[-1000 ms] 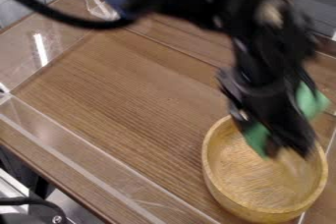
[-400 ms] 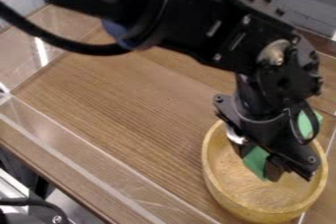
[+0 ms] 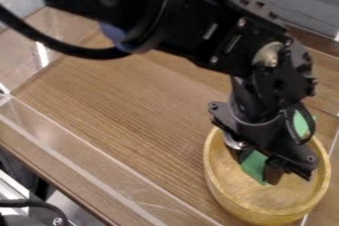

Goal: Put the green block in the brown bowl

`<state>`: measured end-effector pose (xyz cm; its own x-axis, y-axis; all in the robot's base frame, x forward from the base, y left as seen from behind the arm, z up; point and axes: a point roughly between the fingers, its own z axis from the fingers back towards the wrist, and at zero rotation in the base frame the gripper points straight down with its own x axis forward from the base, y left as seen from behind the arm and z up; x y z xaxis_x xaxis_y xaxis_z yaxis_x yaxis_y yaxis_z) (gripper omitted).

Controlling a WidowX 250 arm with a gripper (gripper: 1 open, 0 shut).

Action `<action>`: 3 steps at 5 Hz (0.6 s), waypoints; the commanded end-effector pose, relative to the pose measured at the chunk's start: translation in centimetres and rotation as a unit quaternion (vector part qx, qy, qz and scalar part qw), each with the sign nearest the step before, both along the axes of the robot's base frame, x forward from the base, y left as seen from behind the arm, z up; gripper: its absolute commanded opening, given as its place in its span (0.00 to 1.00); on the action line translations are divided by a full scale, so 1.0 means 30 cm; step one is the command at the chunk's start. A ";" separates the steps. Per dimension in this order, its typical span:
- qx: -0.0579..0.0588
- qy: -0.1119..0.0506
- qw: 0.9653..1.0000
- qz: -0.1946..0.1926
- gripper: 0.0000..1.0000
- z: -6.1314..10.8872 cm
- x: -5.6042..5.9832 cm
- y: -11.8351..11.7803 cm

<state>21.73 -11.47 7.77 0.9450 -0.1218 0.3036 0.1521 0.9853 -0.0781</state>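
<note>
The green block sits gripped in the hand, low inside the brown bowl at the desk near-right corner. Recommended: release over the bowl centre, then lift straight up, clear of the rim.

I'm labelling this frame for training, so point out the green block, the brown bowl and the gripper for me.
green block [image 3: 260,165]: camera view, green face showing between the jaws.
brown bowl [image 3: 228,195]: camera view, near left rim.
gripper [image 3: 264,169]: camera view, between its fingertips.
</note>
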 end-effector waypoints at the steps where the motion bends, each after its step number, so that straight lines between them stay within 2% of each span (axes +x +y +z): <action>1: -0.015 -0.006 1.000 0.017 0.00 0.008 0.021 0.003; 3: -0.028 0.010 0.999 0.039 0.00 -0.009 0.028 0.009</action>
